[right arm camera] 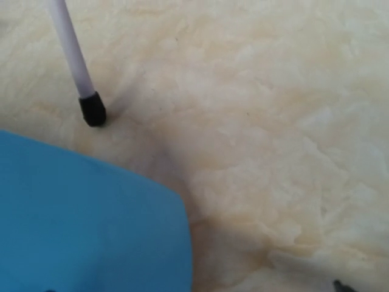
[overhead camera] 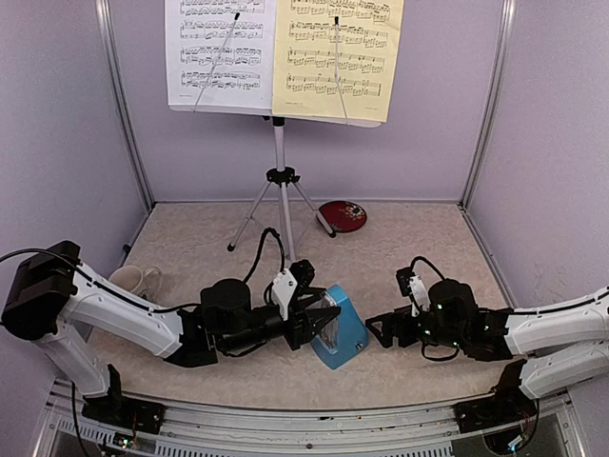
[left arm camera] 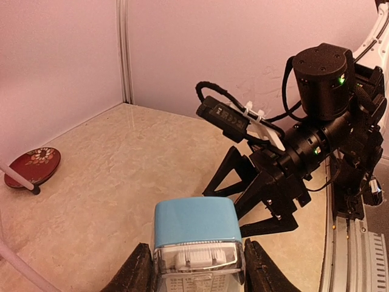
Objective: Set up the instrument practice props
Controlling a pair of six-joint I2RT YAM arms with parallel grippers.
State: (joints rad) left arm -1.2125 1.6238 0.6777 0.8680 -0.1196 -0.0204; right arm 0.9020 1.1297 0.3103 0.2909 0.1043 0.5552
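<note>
The white music stand on its silver tripod (overhead camera: 280, 152) stands at the back. It holds a white sheet (overhead camera: 221, 52) on the left and a yellow sheet (overhead camera: 338, 52) on the right. The blue metronome (overhead camera: 341, 328) with its clear cover sits on the table at front centre. My left gripper (overhead camera: 322, 324) is shut on it, with the pads (left arm camera: 137, 271) pressed against both sides of the clear cover (left arm camera: 196, 258). My right gripper (overhead camera: 374, 331) is open and empty just right of the metronome, its spread fingers (left arm camera: 270, 226) pointing at it. The right wrist view shows the blue body (right arm camera: 79, 225) close up.
A red round plate (overhead camera: 343, 216) lies behind the tripod's right leg and also shows in the left wrist view (left arm camera: 33, 167). A white mug (overhead camera: 133, 281) stands at the left by my left arm. A tripod foot (right arm camera: 92, 112) rests just beyond the metronome. Lilac walls enclose the table.
</note>
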